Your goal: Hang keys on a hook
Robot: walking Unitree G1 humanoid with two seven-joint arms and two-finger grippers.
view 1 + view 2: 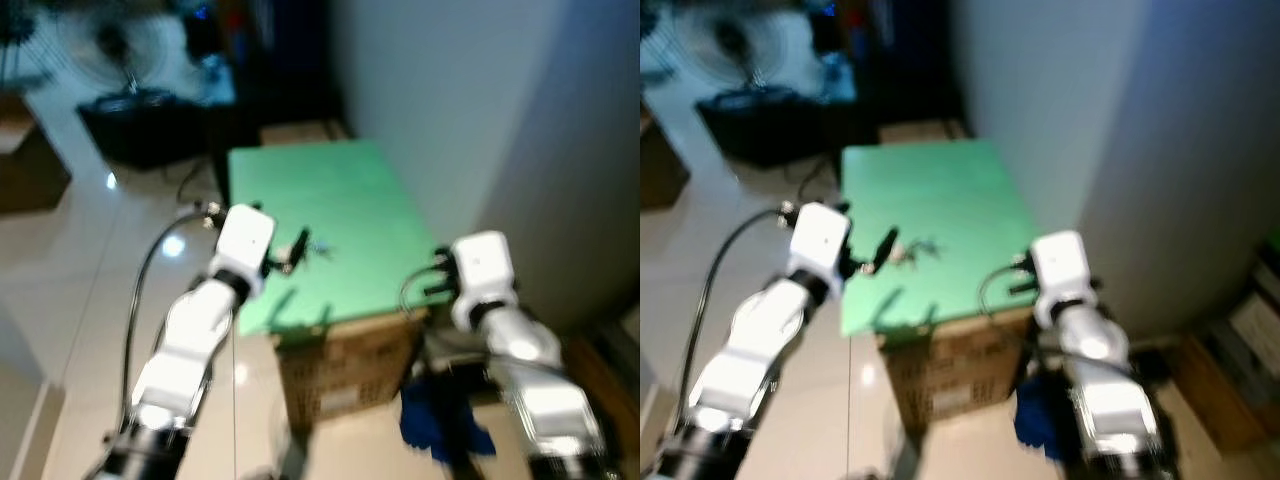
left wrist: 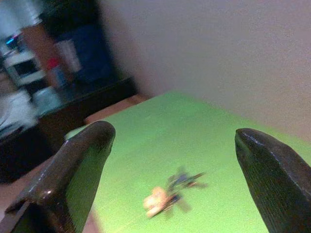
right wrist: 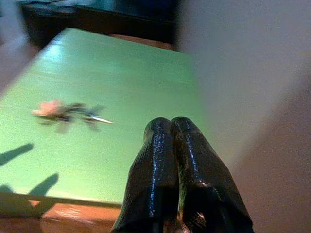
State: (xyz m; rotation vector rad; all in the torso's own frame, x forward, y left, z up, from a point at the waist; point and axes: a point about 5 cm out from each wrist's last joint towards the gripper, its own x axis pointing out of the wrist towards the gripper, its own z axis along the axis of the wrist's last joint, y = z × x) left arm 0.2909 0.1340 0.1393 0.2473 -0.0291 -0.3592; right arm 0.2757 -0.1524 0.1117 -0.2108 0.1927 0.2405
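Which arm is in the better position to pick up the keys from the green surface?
Left. The left pincer is open and points at the keys on the green surface. The right pincer is shut and sits near the surface's front right corner, with the keys off to its side.

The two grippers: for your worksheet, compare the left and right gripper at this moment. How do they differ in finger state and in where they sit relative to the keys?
The left gripper has its fingers spread wide apart; the right gripper has its fingers pressed together. The left gripper points at the keys, which lie between its fingertips in the left wrist view; the right gripper sits off to the side of the keys, near the wall. Both hover above the green board, and neither holds anything.
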